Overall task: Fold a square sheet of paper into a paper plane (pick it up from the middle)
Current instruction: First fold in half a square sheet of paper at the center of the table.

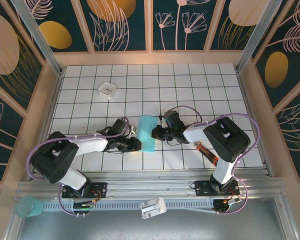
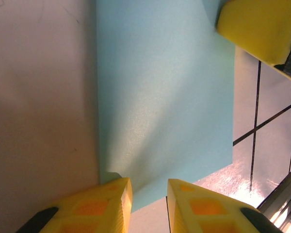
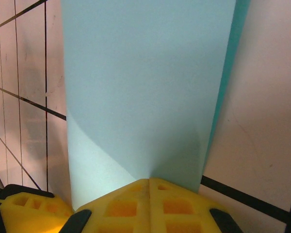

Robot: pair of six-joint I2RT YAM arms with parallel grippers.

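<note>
We find the folded turquoise-blue paper sheet [image 1: 147,132] midway on the white gridded counter [image 1: 190,85] — right hand [image 3: 149,182] clamped on it, left hand [image 2: 149,187] apart around its edge. Uneven pull risks tearing or skewing.

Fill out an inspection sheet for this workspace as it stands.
Surface: white grid table, no spills seen.
Job's things: blue paper, a narrow rectangle, seemingly folded over, between the grippers.
Clutter: small white tray at far left; red-and-black tool beside the right arm.
Grippers: left gripper jaws apart at the paper's edge; right gripper shut on the paper.
Cables: purple cables loop along both arms.
Surroundings: patterned walls on three sides.
</note>
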